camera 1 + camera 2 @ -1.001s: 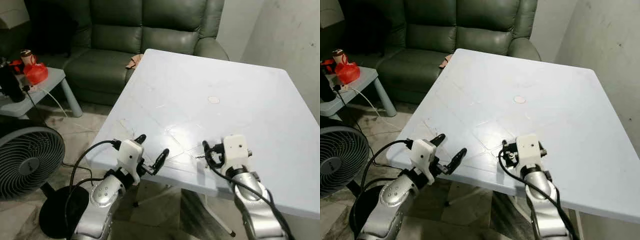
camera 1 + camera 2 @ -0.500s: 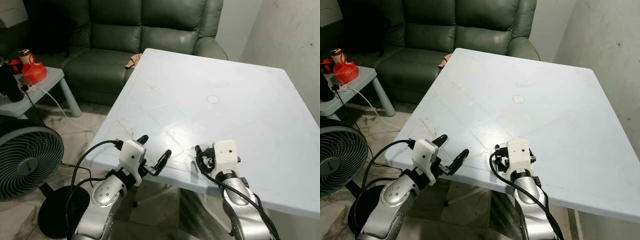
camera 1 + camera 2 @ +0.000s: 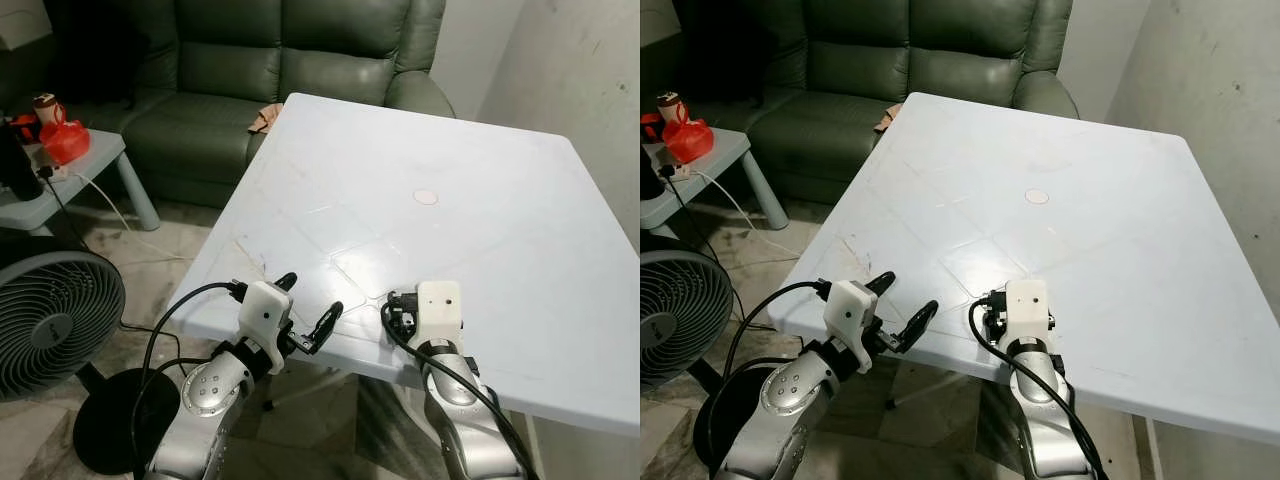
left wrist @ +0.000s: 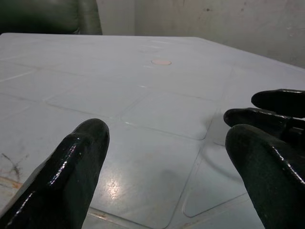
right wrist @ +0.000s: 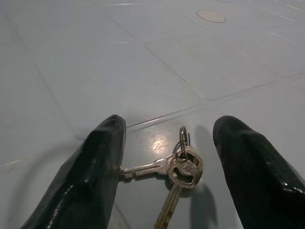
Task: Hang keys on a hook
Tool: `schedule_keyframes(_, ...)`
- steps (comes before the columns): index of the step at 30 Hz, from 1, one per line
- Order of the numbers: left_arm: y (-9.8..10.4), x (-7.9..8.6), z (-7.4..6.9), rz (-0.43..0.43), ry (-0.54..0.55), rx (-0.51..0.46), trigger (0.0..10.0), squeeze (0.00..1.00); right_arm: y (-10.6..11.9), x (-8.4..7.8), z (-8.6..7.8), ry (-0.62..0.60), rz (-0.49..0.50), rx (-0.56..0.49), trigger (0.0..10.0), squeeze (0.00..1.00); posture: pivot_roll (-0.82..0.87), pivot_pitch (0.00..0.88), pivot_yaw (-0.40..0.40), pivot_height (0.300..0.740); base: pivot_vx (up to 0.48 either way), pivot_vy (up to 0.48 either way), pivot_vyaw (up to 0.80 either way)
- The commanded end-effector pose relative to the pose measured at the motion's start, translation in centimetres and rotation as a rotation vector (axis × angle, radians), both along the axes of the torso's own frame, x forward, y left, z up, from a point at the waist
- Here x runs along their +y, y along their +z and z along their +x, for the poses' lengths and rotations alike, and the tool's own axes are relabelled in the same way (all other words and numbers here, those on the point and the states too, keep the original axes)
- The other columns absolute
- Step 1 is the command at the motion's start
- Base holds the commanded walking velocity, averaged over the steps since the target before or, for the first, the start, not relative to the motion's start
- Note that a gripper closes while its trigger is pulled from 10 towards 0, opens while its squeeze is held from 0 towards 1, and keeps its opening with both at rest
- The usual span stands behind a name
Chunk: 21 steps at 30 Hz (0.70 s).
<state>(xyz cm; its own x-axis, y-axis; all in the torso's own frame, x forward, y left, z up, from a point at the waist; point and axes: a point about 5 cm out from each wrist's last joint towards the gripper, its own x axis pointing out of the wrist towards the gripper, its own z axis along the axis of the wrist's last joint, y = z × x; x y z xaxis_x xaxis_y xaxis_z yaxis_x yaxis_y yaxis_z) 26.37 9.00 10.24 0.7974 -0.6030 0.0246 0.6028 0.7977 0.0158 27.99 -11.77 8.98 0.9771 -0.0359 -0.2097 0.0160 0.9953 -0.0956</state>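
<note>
Right gripper [image 5: 167, 157], fingers spread to straddle the keys [image 5: 177, 167] lying on the white table [image 3: 500, 170] near its front edge for pickup; left gripper [image 3: 305, 310] alongside, fingers apart, empty.

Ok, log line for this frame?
right gripper: open, straddling keys on table | left gripper: open, idle | hang: not done

white table [image 3: 500, 240], green sofa [image 3: 280, 60], brassy keys [image 5: 178, 167] (dull sheen)
</note>
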Motion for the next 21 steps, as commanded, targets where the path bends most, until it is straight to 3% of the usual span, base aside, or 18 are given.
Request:
schedule_keyframes(1,0.38,-0.13,-0.16,0.006,-0.001,-0.013,10.0,0.0,-0.13,-0.06,0.16,-0.024,-0.018,0.012,9.5,0.0,0.01,0.081,-0.074,0.74,0.0,0.0,0.0)
schedule_keyframes(2,0.39,-0.14,-0.17,0.006,-0.001,-0.013,10.0,0.0,-0.13,-0.13,0.26,-0.042,-0.011,0.014,8.4,0.0,0.01,0.081,-0.074,0.74,0.0,0.0,0.0)
schedule_keyframes(4,0.4,-0.17,-0.18,0.005,0.0,-0.012,10.0,0.0,-0.12,-0.33,0.49,-0.08,-0.009,0.018,8.5,0.0,0.01,0.081,-0.074,0.74,0.0,0.0,0.0)
schedule_keyframes(5,0.4,-0.18,-0.2,0.005,0.0,-0.013,10.0,0.0,-0.2,-0.46,0.6,-0.096,-0.002,0.023,4.8,0.0,0.02,0.076,-0.077,0.74,0.0,0.0,0.0)
schedule_keyframes(6,0.4,-0.18,-0.2,0.005,0.0,-0.013,10.0,0.0,-0.2,-0.46,0.6,-0.096,-0.002,0.023,4.8,0.0,0.02,0.076,-0.077,0.74,0.0,0.0,0.0)
schedule_keyframes(7,0.39,-0.18,-0.22,0.005,0.001,-0.013,10.0,0.0,-0.14,-0.52,0.67,-0.102,-0.004,0.012,1.6,0.0,0.02,0.076,-0.077,0.74,0.0,0.0,0.0)
schedule_keyframes(8,0.39,-0.19,-0.22,0.005,0.001,-0.013,10.0,0.0,-0.15,-0.58,0.7,-0.104,-0.005,0.012,0.0,0.0,0.02,0.076,-0.077,0.74,0.0,0.0,0.0)
schedule_keyframes(15,0.44,-0.26,-0.18,0.005,0.002,-0.014,10.0,0.0,-0.73,-0.95,0.71,-0.119,-0.037,0.051,0.0,0.0,0.02,0.07,-0.081,0.74,0.0,0.0,0.0)
schedule_keyframes(17,0.47,-0.27,-0.17,0.004,0.003,-0.015,10.0,0.0,-0.75,-0.95,0.71,-0.119,-0.041,0.052,3.3,0.0,0.02,0.07,-0.081,0.74,0.0,0.0,0.0)
schedule_keyframes(18,0.48,-0.27,-0.17,0.004,0.003,-0.015,10.0,0.0,-0.74,-0.95,0.71,-0.12,-0.044,0.051,3.1,0.0,0.02,0.07,-0.081,0.74,0.0,0.0,0.0)
schedule_keyframes(19,0.49,-0.27,-0.17,0.003,0.003,-0.015,10.0,0.0,-0.73,-0.92,0.69,-0.119,-0.039,0.048,3.8,0.0,0.02,0.07,-0.081,0.74,0.0,0.0,0.0)
schedule_keyframes(21,0.48,-0.28,-0.18,0.002,0.003,-0.013,10.0,0.0,-0.64,-0.81,0.67,-0.103,-0.055,0.046,9.1,0.0,0.02,0.07,-0.081,0.74,0.0,0.0,0.0)
